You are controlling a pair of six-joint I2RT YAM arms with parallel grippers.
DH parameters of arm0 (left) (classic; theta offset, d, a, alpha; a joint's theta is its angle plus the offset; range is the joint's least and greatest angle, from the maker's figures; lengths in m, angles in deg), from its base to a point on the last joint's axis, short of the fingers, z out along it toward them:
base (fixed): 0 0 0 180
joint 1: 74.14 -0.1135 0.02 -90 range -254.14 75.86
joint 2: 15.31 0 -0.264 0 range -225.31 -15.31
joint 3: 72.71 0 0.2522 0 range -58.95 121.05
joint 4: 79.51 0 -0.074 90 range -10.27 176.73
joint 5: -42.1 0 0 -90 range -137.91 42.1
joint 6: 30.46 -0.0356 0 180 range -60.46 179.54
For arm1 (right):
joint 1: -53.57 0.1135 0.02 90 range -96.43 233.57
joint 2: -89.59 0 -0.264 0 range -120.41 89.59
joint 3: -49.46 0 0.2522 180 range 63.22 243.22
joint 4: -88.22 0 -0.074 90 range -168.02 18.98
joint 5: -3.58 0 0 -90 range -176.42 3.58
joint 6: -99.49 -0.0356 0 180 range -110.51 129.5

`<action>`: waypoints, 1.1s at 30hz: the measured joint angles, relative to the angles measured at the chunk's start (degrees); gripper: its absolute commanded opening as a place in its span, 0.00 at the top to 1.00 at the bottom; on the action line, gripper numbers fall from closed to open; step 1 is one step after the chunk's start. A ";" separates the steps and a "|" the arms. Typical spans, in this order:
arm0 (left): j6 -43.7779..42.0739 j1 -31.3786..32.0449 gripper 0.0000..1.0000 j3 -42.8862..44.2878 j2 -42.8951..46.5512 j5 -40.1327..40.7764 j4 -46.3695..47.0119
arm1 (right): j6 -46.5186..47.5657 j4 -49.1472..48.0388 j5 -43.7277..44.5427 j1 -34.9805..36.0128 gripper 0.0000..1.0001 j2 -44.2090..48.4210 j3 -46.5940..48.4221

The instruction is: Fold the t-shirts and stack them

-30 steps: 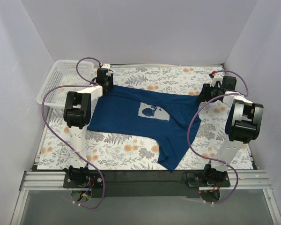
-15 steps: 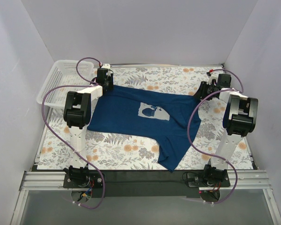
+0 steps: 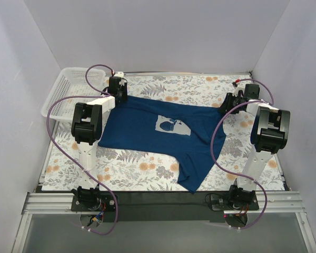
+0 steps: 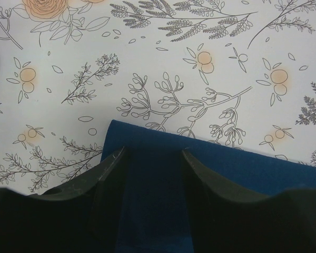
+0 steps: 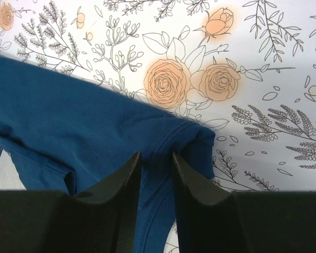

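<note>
I am straddling the upper left corner of the t-shirt (image 3: pixel 147 132) with my left gripper (image 4: pixel 151 152), its fingers standing apart over flat cloth and grasping nothing. My right gripper (image 5: pixel 155 154) is sitting at the upper right corner, fingers narrow around a puckered hem; I cannot tell whether they are pinching. I judge both corners are for folding toward the frame's bottom, where bare table (image 3: pixel 126 168) is showing. The basket (image 3: pixel 63 92) is crowding the upper left.

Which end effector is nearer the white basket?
Left. The left end effector is just beside the basket, on the t-shirt's corner; the right end effector is far across the table.
</note>
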 measured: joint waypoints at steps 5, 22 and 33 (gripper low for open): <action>0.00 -0.04 0.57 0.00 0.00 -0.22 0.00 | -0.17 0.26 -0.02 0.00 0.69 0.00 -0.07; 0.00 -0.07 0.58 0.02 0.00 -0.24 -0.04 | -1.25 1.25 2.97 0.00 0.99 0.00 0.37; 0.48 -0.07 0.58 0.24 -0.11 0.13 -0.24 | -0.37 1.40 7.69 0.07 0.99 0.04 1.03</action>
